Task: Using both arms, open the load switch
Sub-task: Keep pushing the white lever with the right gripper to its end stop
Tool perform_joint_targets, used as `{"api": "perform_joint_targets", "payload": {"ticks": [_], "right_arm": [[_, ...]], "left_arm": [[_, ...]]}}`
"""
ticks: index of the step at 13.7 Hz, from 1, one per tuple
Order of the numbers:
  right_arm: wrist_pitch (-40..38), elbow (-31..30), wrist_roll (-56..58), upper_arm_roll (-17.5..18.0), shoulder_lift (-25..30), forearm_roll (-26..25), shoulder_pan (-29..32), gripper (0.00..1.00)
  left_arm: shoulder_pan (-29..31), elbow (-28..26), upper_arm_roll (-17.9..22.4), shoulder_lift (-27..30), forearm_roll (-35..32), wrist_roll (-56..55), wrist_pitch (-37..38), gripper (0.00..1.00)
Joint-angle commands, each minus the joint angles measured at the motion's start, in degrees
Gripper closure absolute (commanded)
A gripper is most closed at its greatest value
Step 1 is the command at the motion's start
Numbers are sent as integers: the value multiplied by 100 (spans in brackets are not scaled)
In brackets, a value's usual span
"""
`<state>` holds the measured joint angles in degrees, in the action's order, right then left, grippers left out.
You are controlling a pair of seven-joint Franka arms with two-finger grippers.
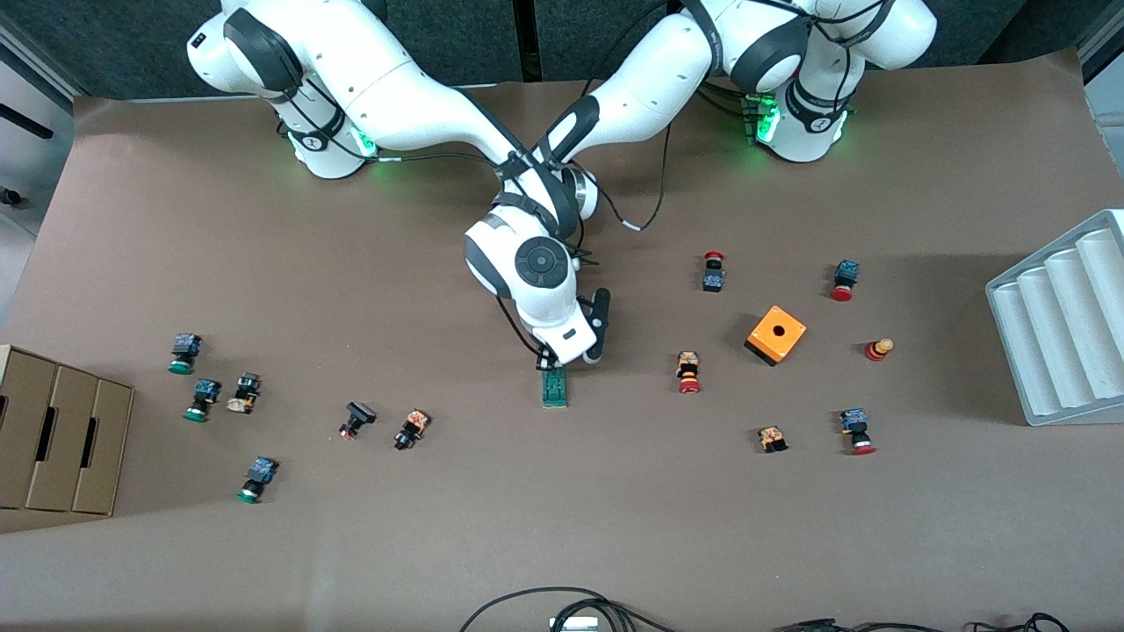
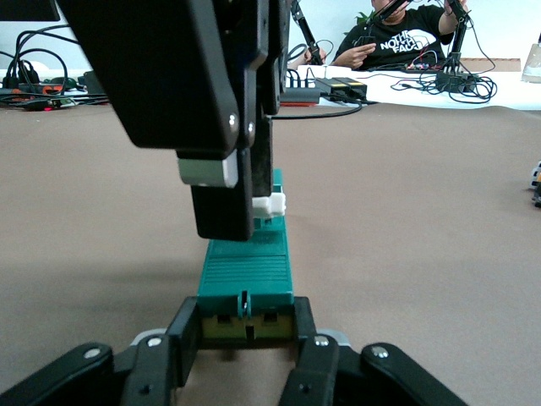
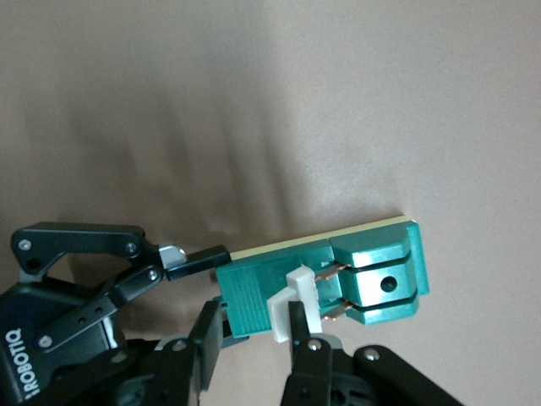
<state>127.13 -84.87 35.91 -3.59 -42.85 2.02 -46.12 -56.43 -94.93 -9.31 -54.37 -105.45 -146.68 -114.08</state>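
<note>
The load switch (image 1: pixel 554 387), a narrow dark-green block, lies flat at the middle of the table. My left gripper (image 2: pixel 245 326) is low over the table and shut on the block's end that is farther from the front camera, one finger (image 3: pixel 199 258) on each side. In the front view the right arm hides it. My right gripper (image 1: pixel 562 358) comes down from above. Its fingers (image 3: pixel 300 338) hold the ribbed part of the switch (image 3: pixel 380 283), one pressed against the small white piece (image 3: pixel 283 306). That white piece (image 2: pixel 272 204) sticks out beside the right gripper's fingers (image 2: pixel 221 203).
An orange cube (image 1: pixel 776 334) with a hole sits toward the left arm's end, with a grey ribbed tray (image 1: pixel 1062 325) at that table edge. A cardboard box (image 1: pixel 61 439) stands at the right arm's end. Small push buttons (image 1: pixel 688 371) are scattered on both sides. Cables (image 1: pixel 562 610) lie at the near edge.
</note>
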Motion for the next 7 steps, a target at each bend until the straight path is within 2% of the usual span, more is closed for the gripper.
{"api": "perform_joint_targets", "payload": {"ticks": [1,7], "right_arm": [[206,-135,-137,-19,-13,-61,-64,61],[294,-135,-164,-19,-83,-70,-64,61]], "left_arm": [[62,159,78,-65,-55,-80,-35,62],[62,168,78,-65,-55,-80,-35,61]]}}
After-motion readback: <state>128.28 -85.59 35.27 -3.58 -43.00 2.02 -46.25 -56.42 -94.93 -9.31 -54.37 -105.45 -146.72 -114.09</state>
